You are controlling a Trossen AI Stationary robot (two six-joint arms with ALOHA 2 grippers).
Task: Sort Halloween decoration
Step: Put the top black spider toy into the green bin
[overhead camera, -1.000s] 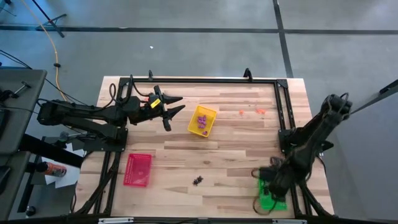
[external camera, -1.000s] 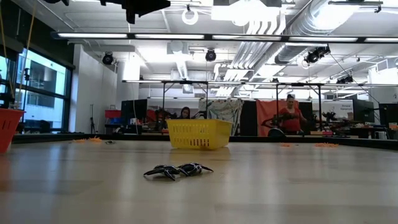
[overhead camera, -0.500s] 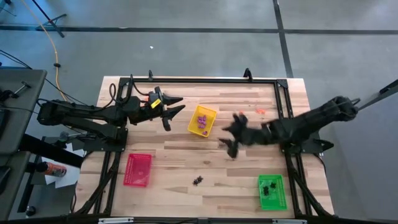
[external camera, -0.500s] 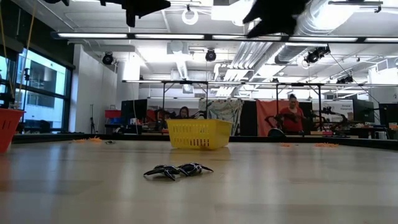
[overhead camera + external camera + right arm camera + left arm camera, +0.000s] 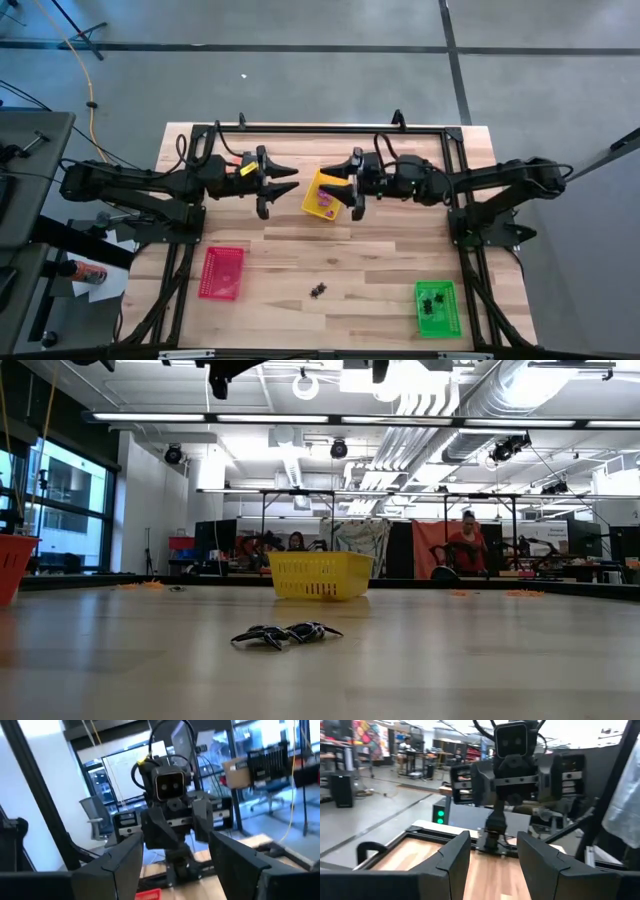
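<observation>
While both arms hover empty-jawed
Sorted: purple trinkets [image 5: 325, 195] in yellow plastic tray [image 5: 335, 181]; black ones [image 5: 434, 298] in green tray [image 5: 452, 318].
Left: black trinkets [image 5: 319, 290] on wooden table [image 5: 380, 260].
Grippers: left gripper [image 5: 284, 180], right gripper [image 5: 340, 180], both spread, holding nothing.

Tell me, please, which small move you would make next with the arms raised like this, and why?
Probably lower the left gripper, open and empty, toward the black trinkets lying loose on the table between the red tray and green tray. The right gripper, also open, hovers by the yellow tray, no closer.
</observation>
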